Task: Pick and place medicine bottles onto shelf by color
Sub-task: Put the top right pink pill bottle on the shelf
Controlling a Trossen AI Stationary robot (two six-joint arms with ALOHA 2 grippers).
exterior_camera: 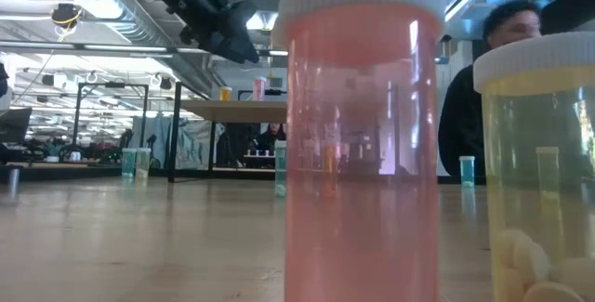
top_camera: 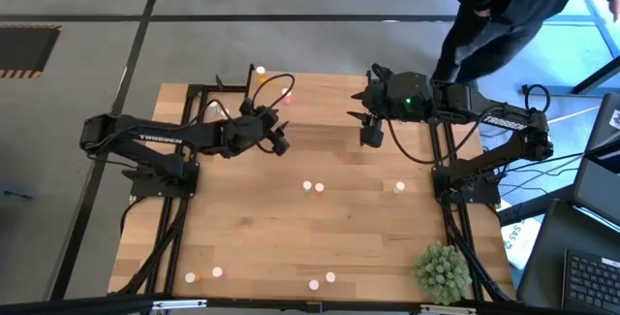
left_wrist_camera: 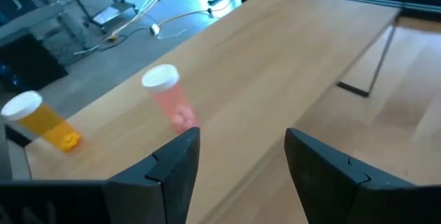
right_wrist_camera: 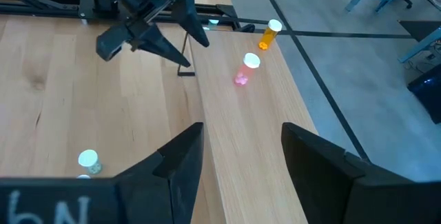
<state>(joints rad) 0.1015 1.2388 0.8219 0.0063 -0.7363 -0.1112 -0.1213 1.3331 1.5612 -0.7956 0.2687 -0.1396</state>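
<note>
While both arms are hovering over the far half of the counter [top_camera: 291,228], the left gripper [top_camera: 280,143] is hanging with fingers half open and holding nothing, just beside the shelf [top_camera: 320,92]. On the shelf's left end an orange bottle [top_camera: 260,73] and a pink bottle [top_camera: 287,101] are standing near each other; in the left wrist view they are showing as orange [left_wrist_camera: 41,120] and pink [left_wrist_camera: 170,101] just past the open fingers. Mid-counter, two bottles [top_camera: 312,188] are sitting side by side, with another [top_camera: 399,187] further right. Along the near edge two pairs are standing, one left [top_camera: 203,274], one middle [top_camera: 323,280]. The right gripper [top_camera: 371,138] is hanging half open and empty, over the shelf's right part. A green plant ball [top_camera: 443,268] is sitting at the near right corner. A person in dark clothes [top_camera: 504,15] is standing beyond the counter.
</note>
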